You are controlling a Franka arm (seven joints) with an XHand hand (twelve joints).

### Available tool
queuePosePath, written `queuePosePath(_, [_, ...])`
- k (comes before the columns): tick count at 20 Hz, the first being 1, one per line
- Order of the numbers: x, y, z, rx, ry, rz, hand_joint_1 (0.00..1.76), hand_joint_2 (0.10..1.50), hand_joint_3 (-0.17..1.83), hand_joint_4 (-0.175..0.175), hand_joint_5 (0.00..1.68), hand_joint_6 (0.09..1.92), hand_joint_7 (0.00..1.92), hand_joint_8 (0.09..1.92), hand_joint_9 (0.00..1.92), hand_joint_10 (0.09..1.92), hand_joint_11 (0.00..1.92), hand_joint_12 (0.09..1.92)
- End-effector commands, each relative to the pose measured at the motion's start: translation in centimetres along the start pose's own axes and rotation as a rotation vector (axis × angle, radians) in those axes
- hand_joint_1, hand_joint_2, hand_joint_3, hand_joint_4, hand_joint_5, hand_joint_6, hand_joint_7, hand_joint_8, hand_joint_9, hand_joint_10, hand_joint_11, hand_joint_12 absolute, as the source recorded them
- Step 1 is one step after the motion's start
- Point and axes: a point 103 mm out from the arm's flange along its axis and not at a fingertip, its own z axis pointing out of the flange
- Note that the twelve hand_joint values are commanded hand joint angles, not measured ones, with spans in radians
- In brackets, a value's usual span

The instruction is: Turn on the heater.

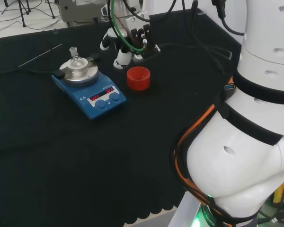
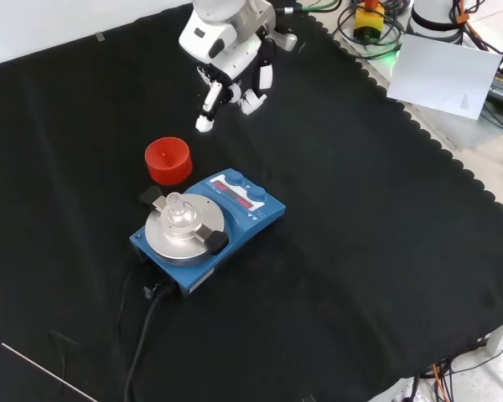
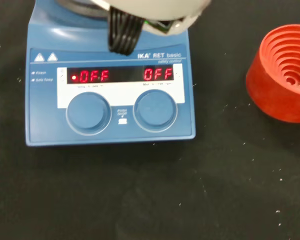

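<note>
One blue, flat-bodied heater (image 2: 208, 224) with a round silver top plate sits near the middle of the black cloth (image 2: 377, 251), its two round blue knobs (image 3: 88, 112) and a strip of red lit characters facing the arm. The writing on its face reads "IKA RET basic", and both red displays read "OFF". A small clear glass flask (image 1: 75, 57) with a round body stands upright on the silver plate.

In the front view the black and white hand (image 2: 235, 79) hovers above the cloth beyond the heater, apart from it, touching nothing. Its fingers hang down, relaxed and slightly spread, holding nothing.

A red ribbed ring stand (image 2: 168, 160), shaped like a short cup, rests on the cloth between the hand and the heater, just beside the heater's back corner in the front view and to the heater's right in the head view.

A black cable (image 2: 142, 343) runs from the heater toward the near edge of the cloth in the front view. A thin metal rod (image 1: 40, 55) lies flat well to the heater's far left in the head view. Wide bare cloth spreads around the heater on its other sides, out to the scalloped edges.
</note>
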Motion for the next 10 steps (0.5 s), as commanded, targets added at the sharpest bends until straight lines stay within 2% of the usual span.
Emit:
queuePosePath(1, [1.0,0.0,0.6,0.074,-0.009,-0.017,1.19,0.65,0.79,-0.056,0.49,0.09,1.46,1.35,1.68,1.11,1.64,1.01])
queuePosePath(6, [0.5,-0.5,1.3,0.107,-0.012,-0.01,1.19,0.66,0.81,-0.056,0.52,0.09,1.52,1.42,1.75,1.21,1.68,1.08])
queuePosePath(10, [0.5,-0.7,1.9,0.125,-0.02,-0.012,1.21,0.67,0.81,-0.053,0.53,0.09,1.55,1.48,1.76,1.3,1.75,1.27])
